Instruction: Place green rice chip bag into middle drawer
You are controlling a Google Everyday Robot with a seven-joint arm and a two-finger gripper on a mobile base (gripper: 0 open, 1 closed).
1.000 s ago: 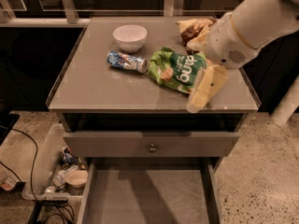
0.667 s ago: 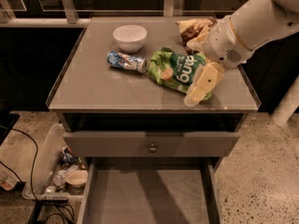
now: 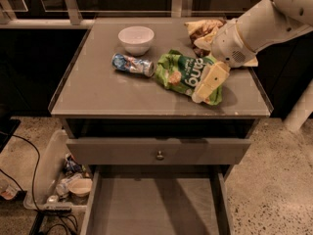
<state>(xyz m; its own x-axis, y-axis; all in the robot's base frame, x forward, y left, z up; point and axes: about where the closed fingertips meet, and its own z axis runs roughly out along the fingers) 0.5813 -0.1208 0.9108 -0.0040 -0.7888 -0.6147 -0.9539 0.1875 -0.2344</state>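
Hand (image 3: 205, 84) sits low over the right part of the green rice chip bag (image 3: 180, 73), near the table's (image 3: 102, 94) front right corner, angled down toward the front edge. Open or closed: open, and it is not holding the bag. Cream arm (image 3: 259, 26) comes in from the upper right, over the right edge.

Green rice chip bag lies flat on the table top, right of center and closer to the front edge than the back, with the "dang" logo facing up. It is not in the drawer.

Middle drawer (image 3: 156, 207) is pulled out wide below the table front, plain grey floor showing, nothing in it. Just above it is 1 closed drawer front (image 3: 122, 151) with a small round knob (image 3: 159, 155).

Other items on the table: 1 white bowl (image 3: 136, 39) near the back edge, left of center; 1 blue can (image 3: 132, 64) on its side, just left of the green bag; 1 brown-and-yellow chip bag (image 3: 201, 31) at the back right, partly behind the arm.

On the floor left of the cabinet, a clear plastic bin (image 3: 45, 168) holds small clutter, with a black cable (image 3: 34, 170) beside it.
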